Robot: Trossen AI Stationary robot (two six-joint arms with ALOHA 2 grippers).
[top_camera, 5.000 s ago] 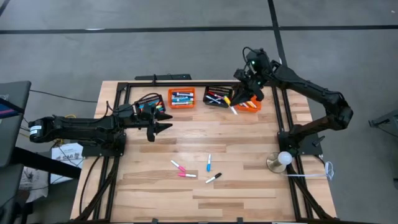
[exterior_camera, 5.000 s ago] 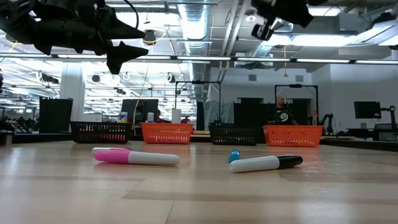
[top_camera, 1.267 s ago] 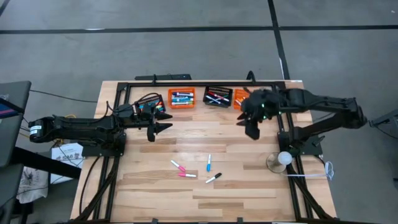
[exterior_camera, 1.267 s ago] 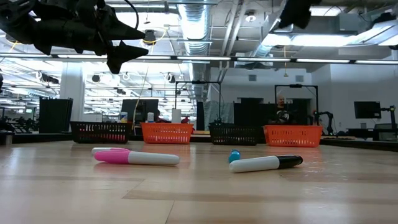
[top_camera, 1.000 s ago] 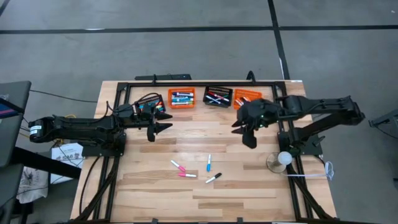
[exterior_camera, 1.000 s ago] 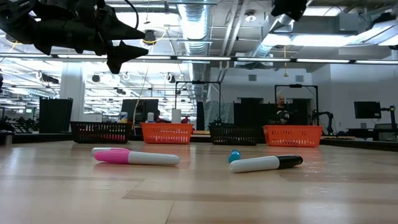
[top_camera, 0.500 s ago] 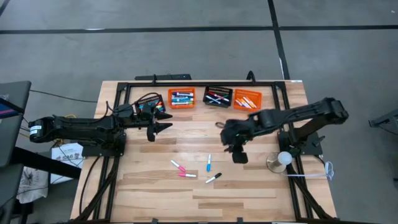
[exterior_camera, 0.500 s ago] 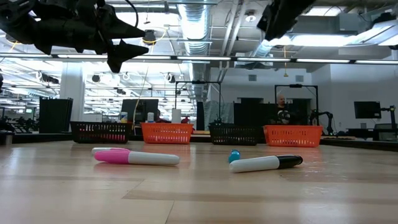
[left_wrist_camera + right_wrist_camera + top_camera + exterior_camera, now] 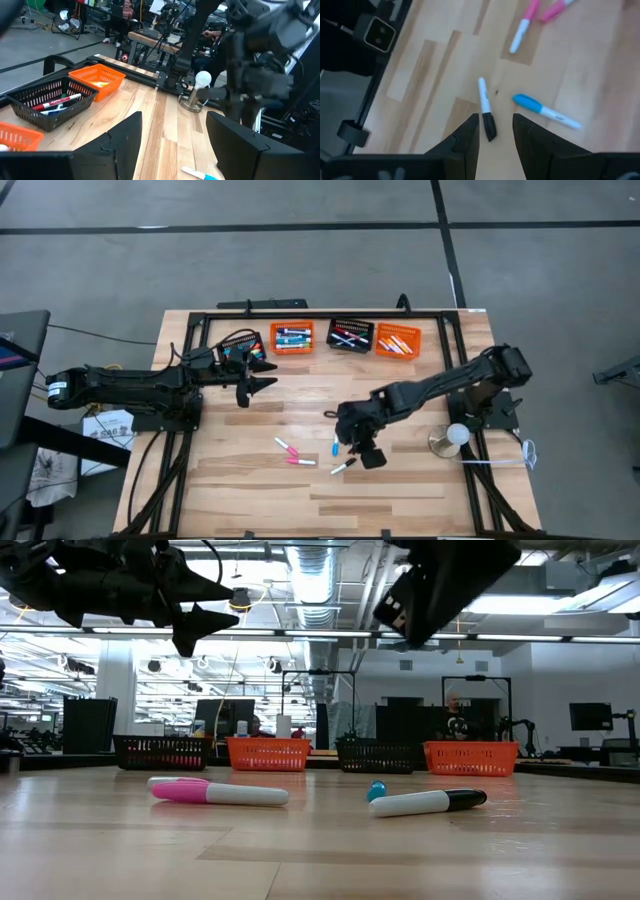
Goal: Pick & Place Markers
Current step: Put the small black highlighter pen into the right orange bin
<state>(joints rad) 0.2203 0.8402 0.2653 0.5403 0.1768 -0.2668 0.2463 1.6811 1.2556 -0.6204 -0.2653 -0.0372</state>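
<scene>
The left claw (image 9: 262,383) hangs above the worktop (image 9: 420,500) just near of the leftmost basket, a black one (image 9: 240,345), its fingers (image 9: 125,137) parted with nothing between them. Along the far edge stand four baskets in a row: that black one, an orange one (image 9: 292,337), a second black one (image 9: 351,335) and a second orange one (image 9: 397,340), each with markers lying inside. Four markers lie loose on the bare wood near the middle: two pink ones (image 9: 293,454), touching or nearly so at one end, then to their right a blue one (image 9: 335,443) and a black-capped white one (image 9: 343,466), close together but apart. The right arm reaches in from the right side, and the right claw (image 9: 362,452) hovers just right of the blue and black markers, over them and off the wood. In its wrist view the fingers (image 9: 468,137) stand a little apart and empty, with the black cap of the white marker (image 9: 485,115) showing in the gap between them and the blue marker (image 9: 546,111) just beside. At the right edge a round metal base with a white ball (image 9: 455,436) sits by the arm's mount.
</scene>
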